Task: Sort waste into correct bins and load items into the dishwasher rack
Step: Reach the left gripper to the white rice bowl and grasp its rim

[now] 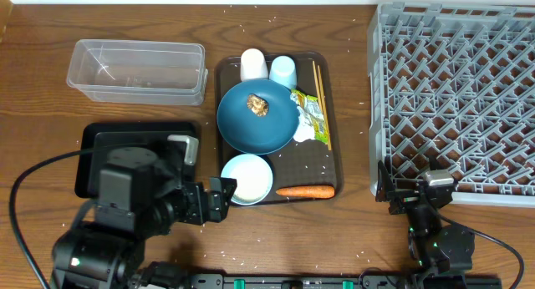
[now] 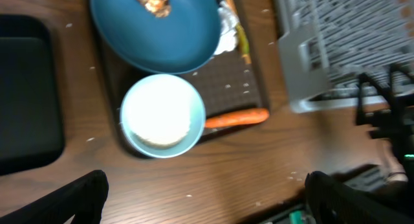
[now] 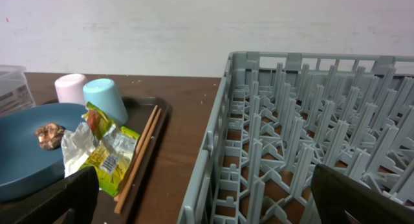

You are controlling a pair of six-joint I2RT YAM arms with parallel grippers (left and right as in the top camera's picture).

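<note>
On the brown serving tray (image 1: 328,159) sit a blue plate (image 1: 251,126) carrying a brown lump (image 1: 257,106), a crumpled wrapper (image 1: 308,118), a white cup (image 1: 253,65), a light-blue cup (image 1: 283,70), chopsticks (image 1: 318,84), a light-blue bowl (image 1: 248,178) and a carrot (image 1: 305,190). Rice grains (image 1: 311,167) lie scattered. My left gripper (image 2: 207,198) hangs open above bare table just to the left of the bowl (image 2: 162,114). My right gripper (image 3: 207,204) is open and empty at the grey rack's (image 1: 456,105) near left corner.
A clear container (image 1: 134,70) stands at the back left. The black tray (image 1: 88,147) lies in front of it, partly hidden by my left arm. The rack wall (image 3: 213,159) rises close to my right fingers. Cables trail along the front edge.
</note>
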